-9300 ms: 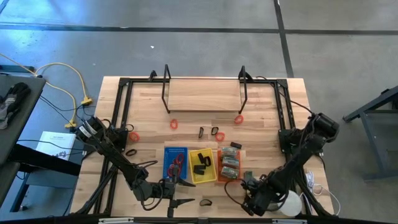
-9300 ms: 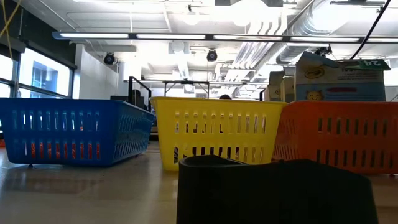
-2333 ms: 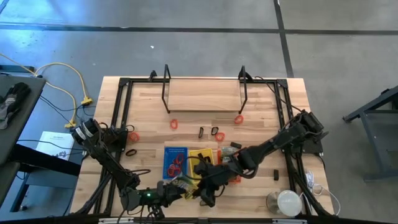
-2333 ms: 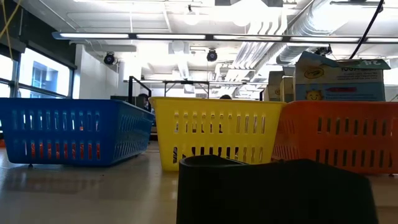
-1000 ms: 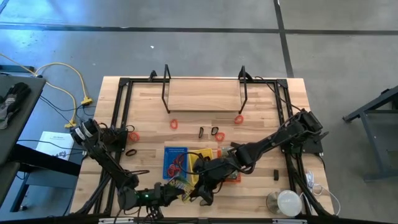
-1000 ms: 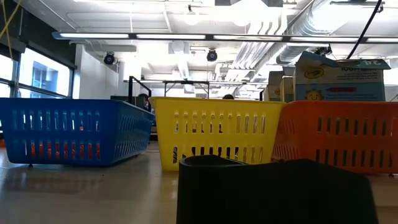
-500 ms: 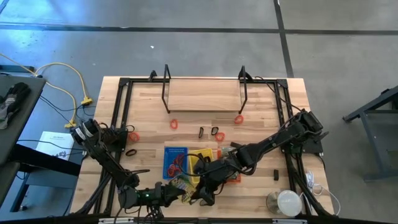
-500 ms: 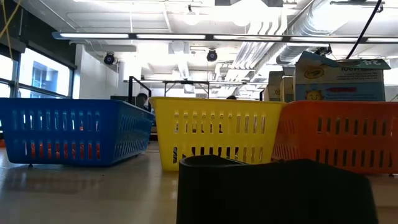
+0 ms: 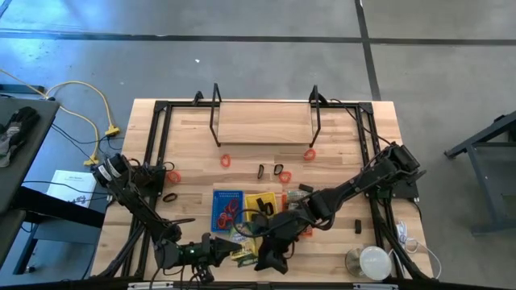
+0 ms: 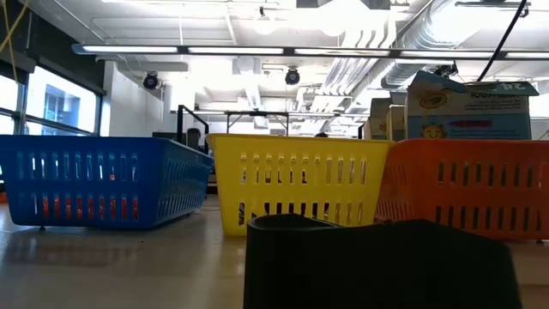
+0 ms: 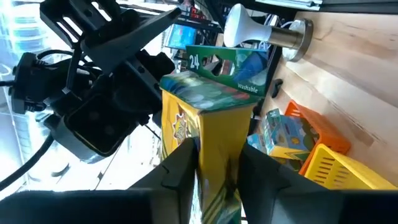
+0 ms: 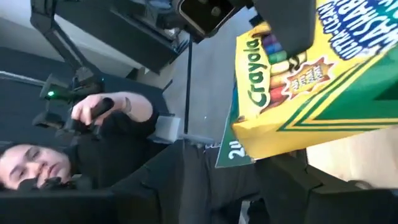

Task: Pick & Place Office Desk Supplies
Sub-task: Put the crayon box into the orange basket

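- We judge a handover is under way: the crayon box (image 11: 208,124), glossy yellow-green cardboard, sits near the desk's front edge, ahead of the yellow tray (image 9: 260,211).
- Our left gripper (image 11: 211,171) pinches it; the right gripper (image 9: 266,256) stands just beside, fingers parted.
- Next: carry it to a tray.

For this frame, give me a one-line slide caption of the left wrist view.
Left gripper closed on a yellow-and-green crayon box, with the right gripper close beside it, in front of the yellow tray.
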